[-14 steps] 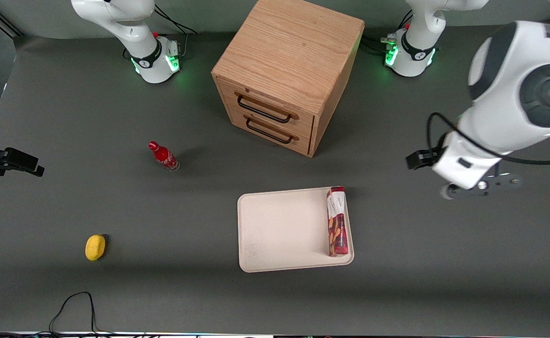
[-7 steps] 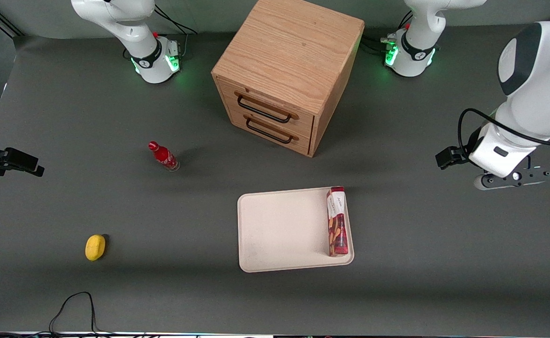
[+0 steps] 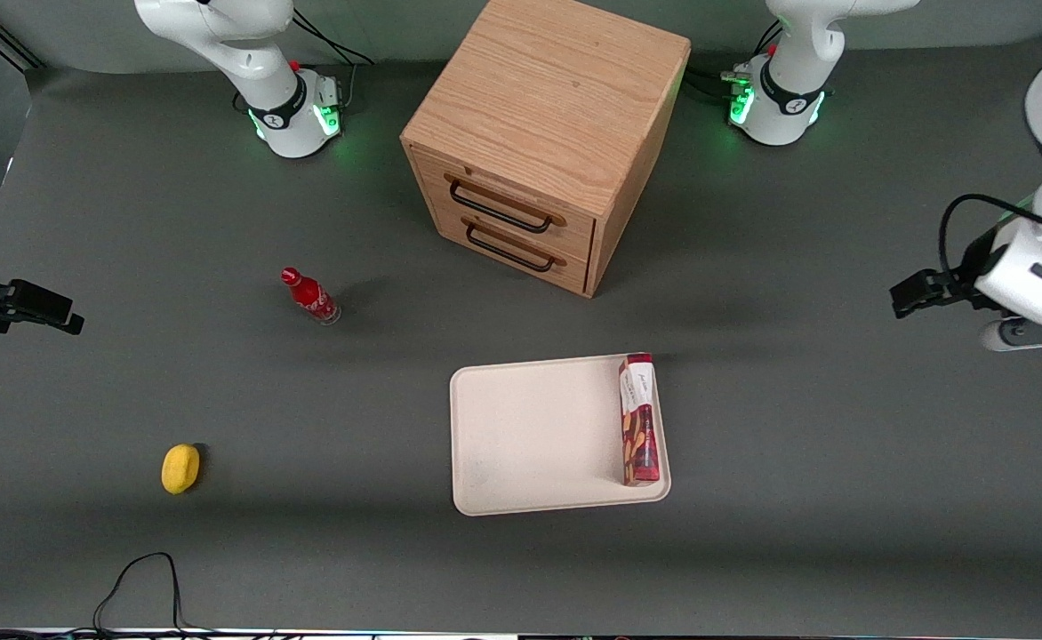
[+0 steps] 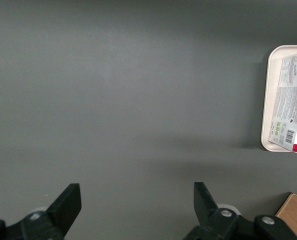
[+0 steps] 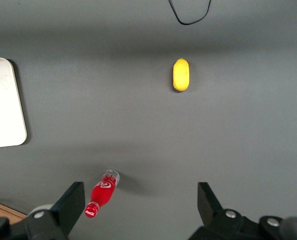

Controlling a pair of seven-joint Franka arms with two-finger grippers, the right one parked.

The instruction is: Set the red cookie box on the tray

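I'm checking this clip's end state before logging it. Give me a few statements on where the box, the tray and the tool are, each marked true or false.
1. The red cookie box lies on the tray. True.
2. The box lies across the middle of the tray. False: it lies along the tray's edge toward the working arm's end of the table.
3. The tool is shut on the box. False: it is open, holds nothing, and hangs over bare table well away from the tray, toward the working arm's end.
4. The red bottle stands on the table, off the tray. True.
5. The yellow object sits on the tray. False: it lies on the table toward the parked arm's end.
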